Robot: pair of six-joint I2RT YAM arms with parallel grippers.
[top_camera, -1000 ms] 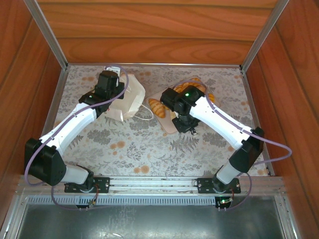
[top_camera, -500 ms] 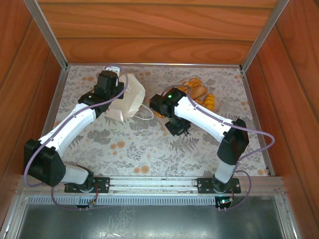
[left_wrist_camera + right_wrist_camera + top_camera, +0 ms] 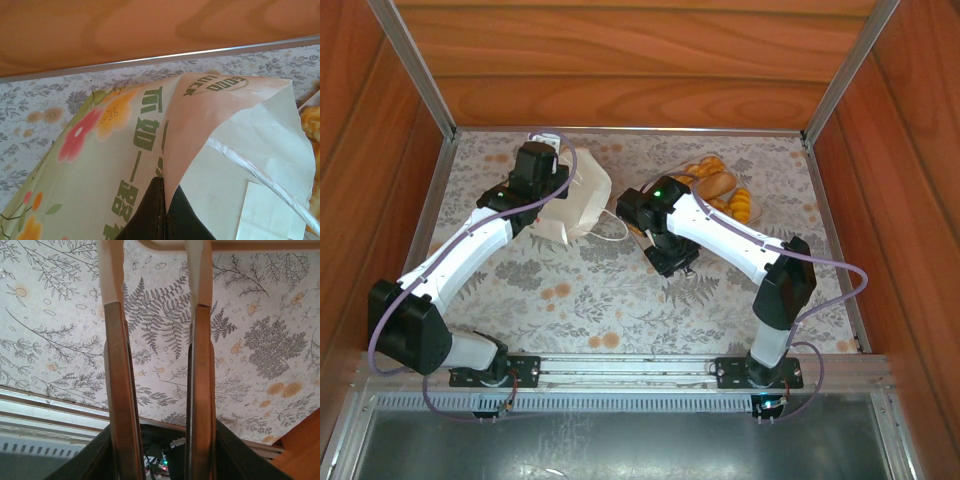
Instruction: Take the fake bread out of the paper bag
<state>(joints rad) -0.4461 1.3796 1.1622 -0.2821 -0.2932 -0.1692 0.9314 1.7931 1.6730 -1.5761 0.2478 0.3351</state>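
The paper bag (image 3: 582, 200) lies at the upper left of the overhead view. In the left wrist view its printing fills the centre: a column of large green Chinese characters that I cannot read with certainty, and above it, upside down inside a green oval, capitals that seem to spell GOOD LUCK. Pink and orange flowers are printed at the left. One white cord handle (image 3: 260, 175) curves across the lower right of that view.

The left gripper (image 3: 164, 197) sits at the bottom centre, its dark jaws pressed together on an edge of the bag's paper.

The fake bread (image 3: 720, 185) lies in the upper right of the overhead view on one beige tray (image 3: 260, 245), outside the bag. At least four golden pieces can be counted, and the right arm hides part of the pile.

The right gripper (image 3: 155, 260) points down over the floral tablecloth (image 3: 260, 340). Its two fingers (image 3: 115, 365) stand apart with nothing between them.
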